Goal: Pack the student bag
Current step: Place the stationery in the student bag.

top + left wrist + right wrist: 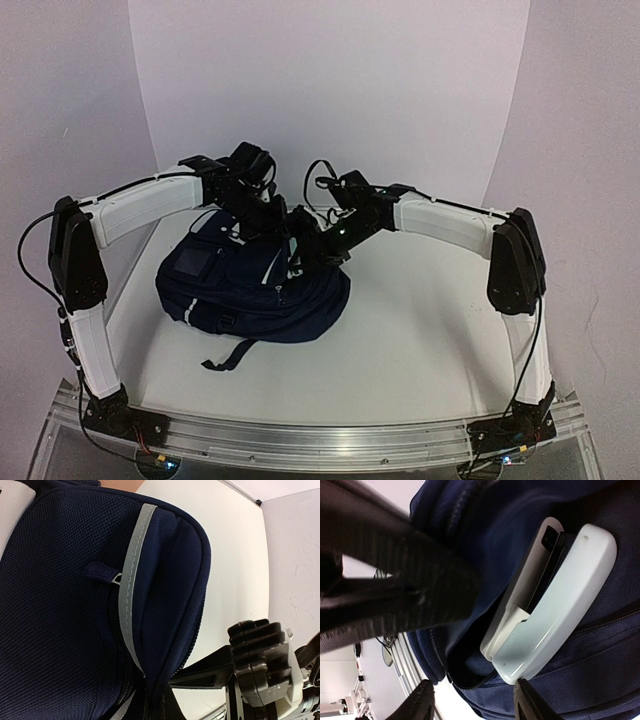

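Observation:
The student bag [250, 285], a navy backpack with a thin grey stripe, lies on the table left of centre. My left gripper [268, 222] is at its far upper edge and is shut on a fold of the bag's fabric [150, 680], holding a pocket flap up. My right gripper [308, 255] is open just right of it, over the open zip pocket. In the right wrist view a pale grey-blue stapler [555, 610] lies half inside that pocket, just beyond my open right gripper [472, 705], which does not grip it.
A black strap [228, 358] trails from the bag toward the near edge. The white table [430, 330] has white walls behind and at both sides. The left gripper's black body [395, 580] crowds the top left of the right wrist view.

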Action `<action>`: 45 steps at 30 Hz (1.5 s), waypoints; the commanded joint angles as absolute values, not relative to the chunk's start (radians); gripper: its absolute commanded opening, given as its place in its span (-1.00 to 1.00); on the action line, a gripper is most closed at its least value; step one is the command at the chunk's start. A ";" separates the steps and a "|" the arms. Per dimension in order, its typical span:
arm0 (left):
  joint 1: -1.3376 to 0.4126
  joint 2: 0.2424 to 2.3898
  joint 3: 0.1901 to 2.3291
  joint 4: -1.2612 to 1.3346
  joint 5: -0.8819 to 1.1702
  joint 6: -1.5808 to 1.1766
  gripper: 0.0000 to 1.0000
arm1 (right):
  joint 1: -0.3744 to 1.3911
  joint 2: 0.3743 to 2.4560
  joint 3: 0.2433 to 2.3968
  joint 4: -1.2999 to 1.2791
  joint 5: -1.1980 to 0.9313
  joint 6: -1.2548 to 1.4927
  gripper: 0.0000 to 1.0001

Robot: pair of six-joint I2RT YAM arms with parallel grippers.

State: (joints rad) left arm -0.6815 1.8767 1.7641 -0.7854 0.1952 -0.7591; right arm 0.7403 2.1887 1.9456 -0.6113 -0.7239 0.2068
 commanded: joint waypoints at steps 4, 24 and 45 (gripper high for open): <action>-0.680 1.781 1.789 -0.645 0.241 -0.757 -1.00 | 0.716 2.146 1.928 -0.571 -0.717 0.197 0.03; -0.662 1.799 1.787 -0.637 0.288 -0.751 -1.00 | 0.645 2.137 1.836 -0.440 -0.757 0.303 -0.45; -0.661 1.777 1.700 -0.587 0.370 -0.787 -1.00 | 0.765 2.362 2.074 -0.269 -0.763 0.402 -0.40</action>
State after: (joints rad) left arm -0.6463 1.8634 1.7018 -0.7050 0.2879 -0.7691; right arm 0.7516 2.3366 1.9966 -0.3833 -0.7739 0.4099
